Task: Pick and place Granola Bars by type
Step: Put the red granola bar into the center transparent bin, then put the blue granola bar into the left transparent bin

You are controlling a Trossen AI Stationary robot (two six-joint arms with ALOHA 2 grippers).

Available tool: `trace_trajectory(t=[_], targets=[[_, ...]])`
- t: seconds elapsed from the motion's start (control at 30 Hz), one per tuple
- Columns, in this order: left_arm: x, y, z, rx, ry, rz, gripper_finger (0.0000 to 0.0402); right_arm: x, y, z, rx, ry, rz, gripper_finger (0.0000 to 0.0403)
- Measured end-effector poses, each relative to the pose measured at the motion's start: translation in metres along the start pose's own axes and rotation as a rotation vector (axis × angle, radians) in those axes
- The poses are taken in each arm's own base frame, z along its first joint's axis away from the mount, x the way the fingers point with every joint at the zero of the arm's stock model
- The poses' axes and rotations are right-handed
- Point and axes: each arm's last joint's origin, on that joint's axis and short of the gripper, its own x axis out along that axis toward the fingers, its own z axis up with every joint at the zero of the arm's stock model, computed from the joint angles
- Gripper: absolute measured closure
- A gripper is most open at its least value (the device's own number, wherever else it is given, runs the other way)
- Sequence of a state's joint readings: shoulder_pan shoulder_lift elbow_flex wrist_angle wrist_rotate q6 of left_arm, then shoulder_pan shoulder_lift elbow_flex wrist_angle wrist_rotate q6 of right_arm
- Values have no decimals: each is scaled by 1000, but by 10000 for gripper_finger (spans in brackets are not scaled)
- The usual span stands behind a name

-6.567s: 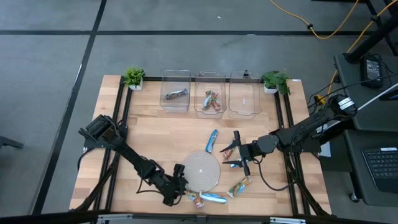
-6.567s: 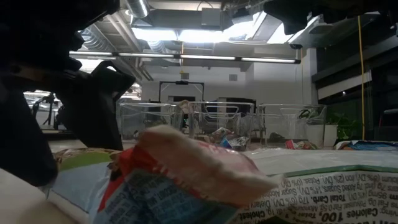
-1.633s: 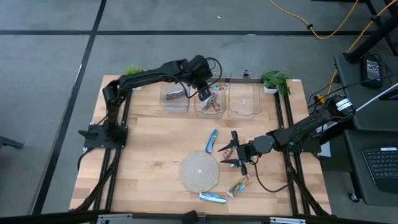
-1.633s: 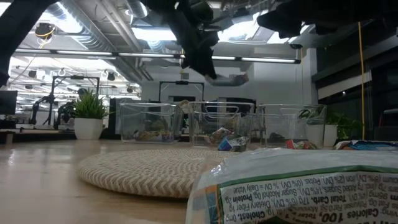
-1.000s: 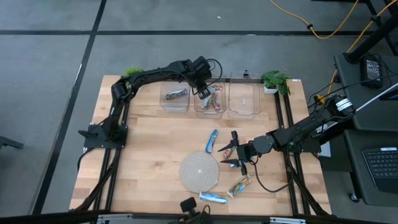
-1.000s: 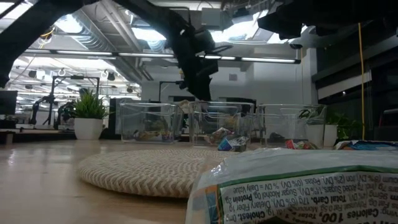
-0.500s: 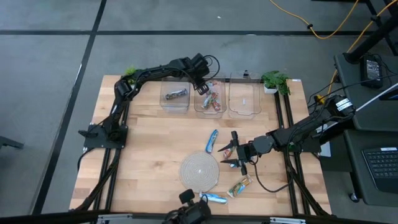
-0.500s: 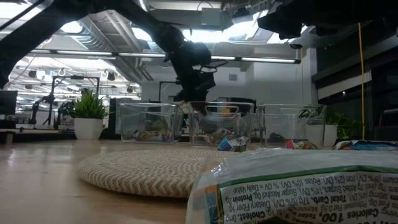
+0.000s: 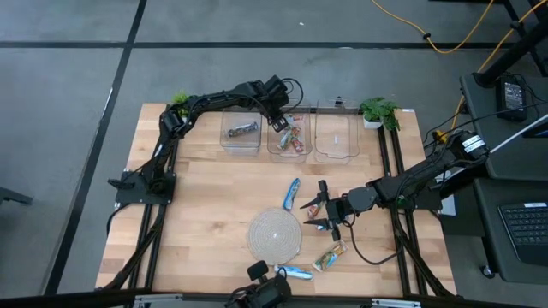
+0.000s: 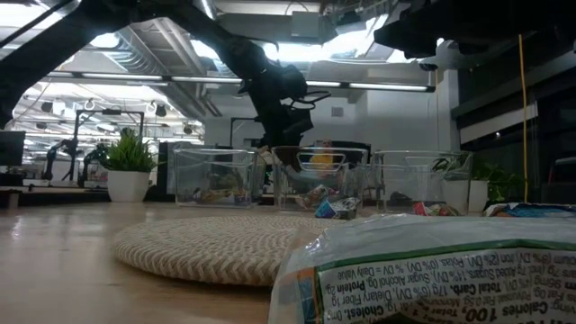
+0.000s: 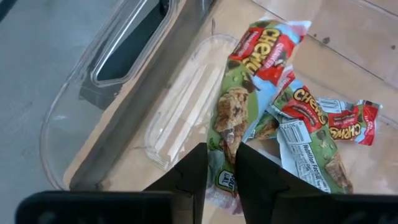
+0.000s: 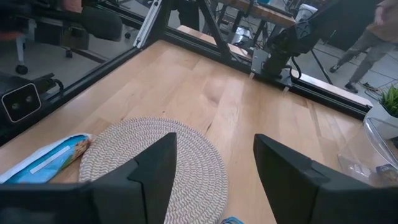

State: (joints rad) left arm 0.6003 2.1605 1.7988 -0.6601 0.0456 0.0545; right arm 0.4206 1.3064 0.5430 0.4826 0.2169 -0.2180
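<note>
My left gripper (image 9: 279,122) reaches down into the middle clear bin (image 9: 289,152), shut on a red-and-green granola bar (image 11: 239,106). Other red-and-green bars (image 11: 323,124) lie in that bin. A grey-blue bar (image 9: 242,130) lies in the left bin. On the table lie a blue bar (image 9: 293,192), a second blue bar (image 9: 294,272) and an orange-green bar (image 9: 330,255). My right gripper (image 9: 324,214) hovers open just right of the round woven mat (image 9: 276,234), with nothing between its fingers (image 12: 149,180). My left gripper pinches one end of the red-and-green bar's wrapper (image 11: 222,177) between its two fingers. The fingers come from above, slanting down into the bin, and lie along the bar. The bar runs on past the fingertips, over the other bars in the bin.
A third clear bin (image 9: 336,137) stands right of the middle one. Small potted plants (image 9: 184,104) (image 9: 379,109) mark the far corners. A wrapped bar (image 10: 432,270) lies close before the low camera. A dark shape (image 9: 261,287) shows at the table's near edge.
My left gripper has moved across to the middle bin with the red-and-green bar, which now reaches among the bars lying there. My right gripper has stayed still.
</note>
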Motion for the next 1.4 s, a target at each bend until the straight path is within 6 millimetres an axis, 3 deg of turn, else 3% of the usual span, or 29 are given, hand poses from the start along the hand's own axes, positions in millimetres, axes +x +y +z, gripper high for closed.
trace_trajectory(t=[0.47, 0.8, 0.97, 1.17, 1.4], targets=[[-3, -2, -1, 19, 12, -3, 296, 0, 0, 0, 0, 1, 0, 187], [-58, -24, 5, 63, -15, -23, 299, 0, 1, -5, -4, 48, 11, 187], [-90, -53, 2, 126, -17, -58, 298, 0, 1, -6, 41, 62, -6, 187], [-128, -102, -10, 225, 3, -86, 305, 0, -2, -6, 35, 78, -90, 187], [-146, -170, -32, 318, 42, -156, 308, -1, 0, -12, 42, 135, -73, 187]])
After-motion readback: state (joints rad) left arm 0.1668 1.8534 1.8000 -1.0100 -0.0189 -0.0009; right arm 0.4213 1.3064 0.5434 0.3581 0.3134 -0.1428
